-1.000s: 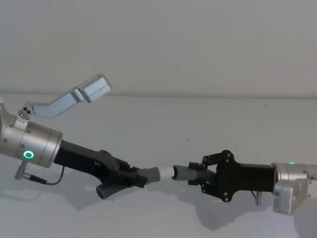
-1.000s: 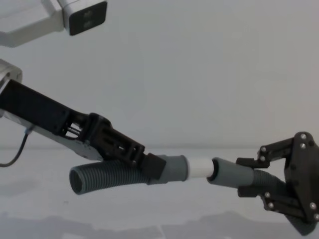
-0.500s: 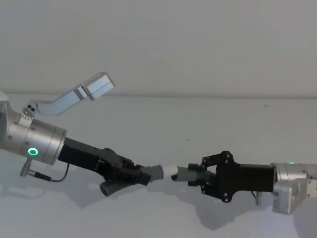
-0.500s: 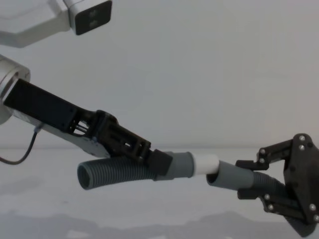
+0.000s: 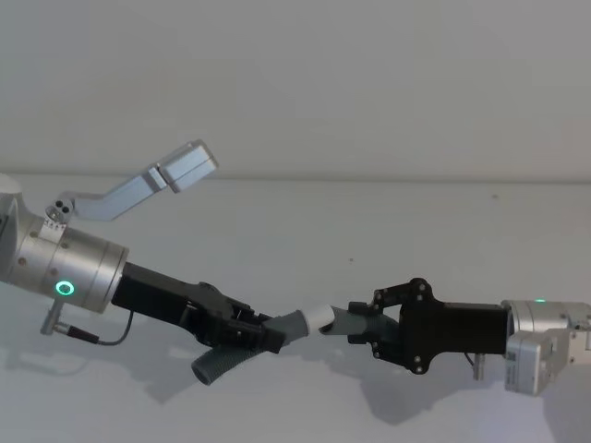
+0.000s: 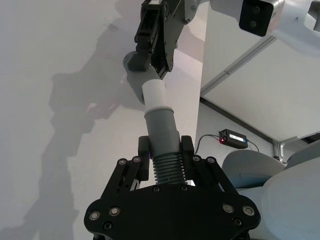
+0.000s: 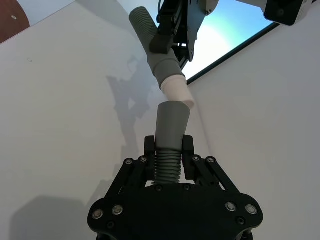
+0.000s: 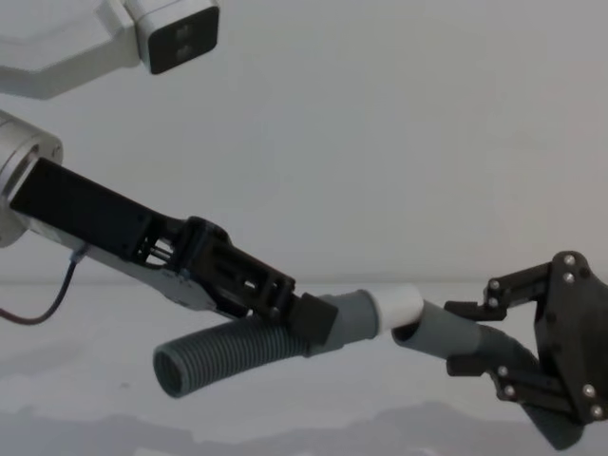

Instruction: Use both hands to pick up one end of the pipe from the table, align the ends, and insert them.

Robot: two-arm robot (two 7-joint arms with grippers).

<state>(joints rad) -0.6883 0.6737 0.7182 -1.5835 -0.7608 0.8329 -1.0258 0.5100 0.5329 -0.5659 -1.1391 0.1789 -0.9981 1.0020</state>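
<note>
My left gripper (image 5: 257,334) is shut on a ribbed stretch of the dark grey pipe (image 8: 237,344), just behind a smooth grey cuff (image 8: 356,316) with a white tube tip (image 8: 397,306). The pipe's bare ribbed end (image 8: 176,372) hangs below that hand. From the right, my right gripper (image 5: 367,329) is shut on the pipe behind the plain socket cuff (image 8: 442,332). Both ends are held above the white table (image 5: 388,231). The white tip (image 7: 176,90) touches the socket's (image 7: 172,122) mouth at an angle, a little off to one side. In the left wrist view the tip (image 6: 155,94) points toward the right gripper (image 6: 155,30).
A grey bracket with a boxy camera head (image 5: 152,180) stands behind my left arm and juts in high in the chest view (image 8: 176,33). A thin cable (image 5: 88,334) hangs under the left wrist. A small black box with a red light (image 6: 232,137) lies off the table.
My left gripper has moved slightly right, and its cuff now tilts upward. The white tip, in line with the socket before, now meets it at an angle. My right gripper stayed in place.
</note>
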